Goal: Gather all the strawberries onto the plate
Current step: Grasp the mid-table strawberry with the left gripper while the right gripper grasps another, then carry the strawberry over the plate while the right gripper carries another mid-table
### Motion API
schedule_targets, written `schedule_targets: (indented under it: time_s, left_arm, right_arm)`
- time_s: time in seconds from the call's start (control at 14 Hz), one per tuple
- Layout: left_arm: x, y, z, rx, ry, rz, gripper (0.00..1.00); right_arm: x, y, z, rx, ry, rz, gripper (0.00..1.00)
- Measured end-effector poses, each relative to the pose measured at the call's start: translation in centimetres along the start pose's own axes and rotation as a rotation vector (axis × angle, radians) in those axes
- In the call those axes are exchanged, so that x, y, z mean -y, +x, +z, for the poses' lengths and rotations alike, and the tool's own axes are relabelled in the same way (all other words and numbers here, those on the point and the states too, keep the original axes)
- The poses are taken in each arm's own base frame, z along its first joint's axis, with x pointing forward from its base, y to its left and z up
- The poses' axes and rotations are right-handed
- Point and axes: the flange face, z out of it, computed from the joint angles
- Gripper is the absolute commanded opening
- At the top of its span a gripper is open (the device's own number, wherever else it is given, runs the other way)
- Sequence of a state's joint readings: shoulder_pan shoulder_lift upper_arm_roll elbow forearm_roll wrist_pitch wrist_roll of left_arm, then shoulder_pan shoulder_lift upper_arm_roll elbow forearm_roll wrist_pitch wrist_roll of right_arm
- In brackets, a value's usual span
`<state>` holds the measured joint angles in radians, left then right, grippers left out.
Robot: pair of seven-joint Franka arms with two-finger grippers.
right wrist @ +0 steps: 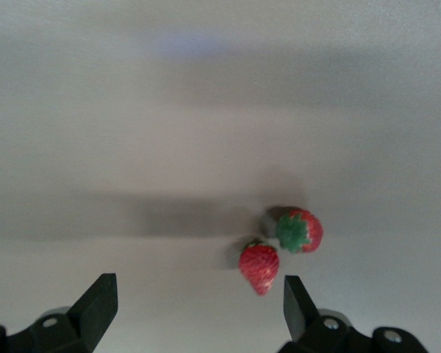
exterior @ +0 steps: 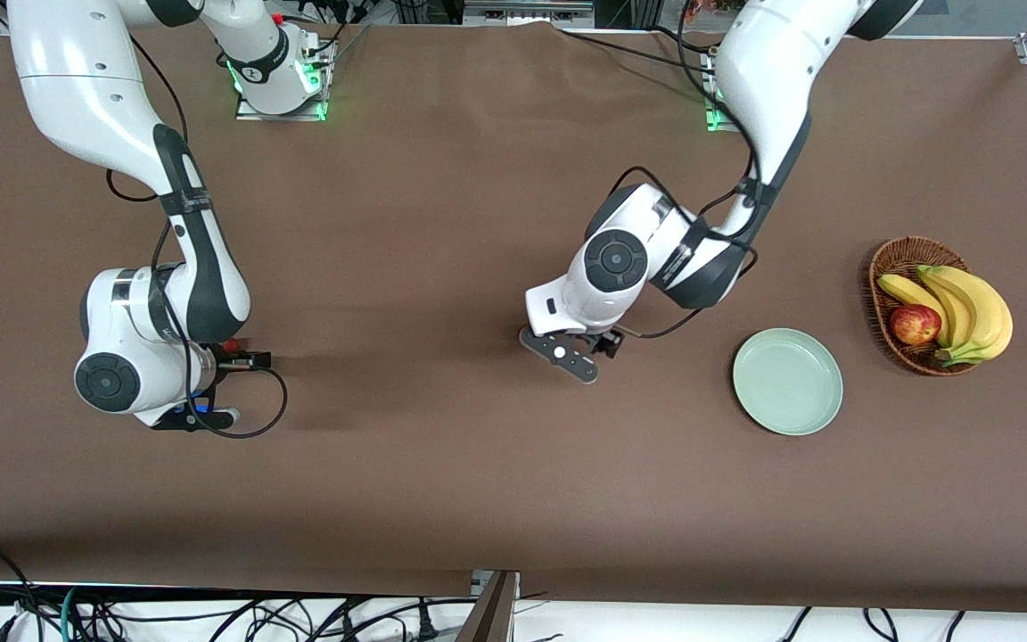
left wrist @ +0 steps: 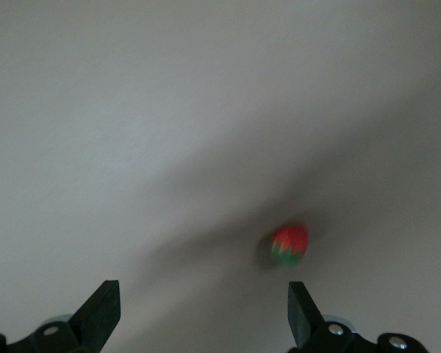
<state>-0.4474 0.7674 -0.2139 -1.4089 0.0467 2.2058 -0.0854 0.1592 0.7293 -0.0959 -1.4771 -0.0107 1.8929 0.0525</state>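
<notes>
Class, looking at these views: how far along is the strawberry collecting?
Done: nothing; the plate is bare. In hand: left gripper, open, over one strawberry; right gripper, open, over two strawberries. Left: all three berries.

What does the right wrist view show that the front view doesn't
Only the right wrist view shows two strawberries lying side by side on the table under the open right gripper. Only the front view shows the plate, bare, the basket with bananas and an apple, and the left gripper. Both show the brown table.
</notes>
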Motion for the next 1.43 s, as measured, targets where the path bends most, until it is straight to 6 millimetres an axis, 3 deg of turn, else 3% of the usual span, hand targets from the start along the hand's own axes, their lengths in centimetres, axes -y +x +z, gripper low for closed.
schedule_targets:
  time_s: [0.21, 0.36, 0.71, 0.93, 1.0, 1.07, 1.14, 1.21, 1.43]
  left_arm:
    - [-4.1, -0.2, 4.3, -0.032, -0.018, 0.001, 1.0]
    - [-6.1, -0.8, 5.9, -0.03, -0.021, -0.038, 1.0]
    - [-6.6, -1.7, 7.2, -0.021, 0.06, 0.022, 1.0]
    - [-7.4, -1.9, 7.5, -0.028, 0.061, 0.036, 0.75]
    - [-7.4, -2.0, 7.8, -0.036, 0.058, 0.037, 0.74]
    - [-7.3, -2.0, 8.2, -0.043, 0.056, 0.037, 0.57]
    - [-7.2, -2.1, 8.7, -0.046, 0.054, 0.037, 0.21]
    - [-7.2, -2.1, 9.2, -0.048, 0.052, 0.037, 0.04]
    - [-6.6, -2.0, 9.2, -0.057, 0.057, 0.032, 0.0]
  right_arm:
    - [-1.5, -1.0, 2.5, -0.03, -0.005, -0.026, 1.0]
    - [-2.7, -1.9, 3.6, -0.023, -0.009, -0.039, 1.0]
    - [-3.7, -3.2, 4.6, -0.023, -0.009, -0.041, 0.99]
    - [-3.7, -3.3, 5.5, -0.052, -0.009, -0.042, 0.95]
    - [-3.7, -3.4, 5.7, -0.058, -0.009, -0.042, 0.8]
    - [-3.7, -3.4, 6.0, -0.062, -0.009, -0.042, 0.65]
    - [-3.7, -3.5, 6.2, -0.064, -0.009, -0.042, 0.53]
    - [-3.7, -3.5, 6.3, -0.064, -0.009, -0.042, 0.44]
    - [-3.7, -3.6, 6.4, -0.063, -0.009, -0.043, 0.15]
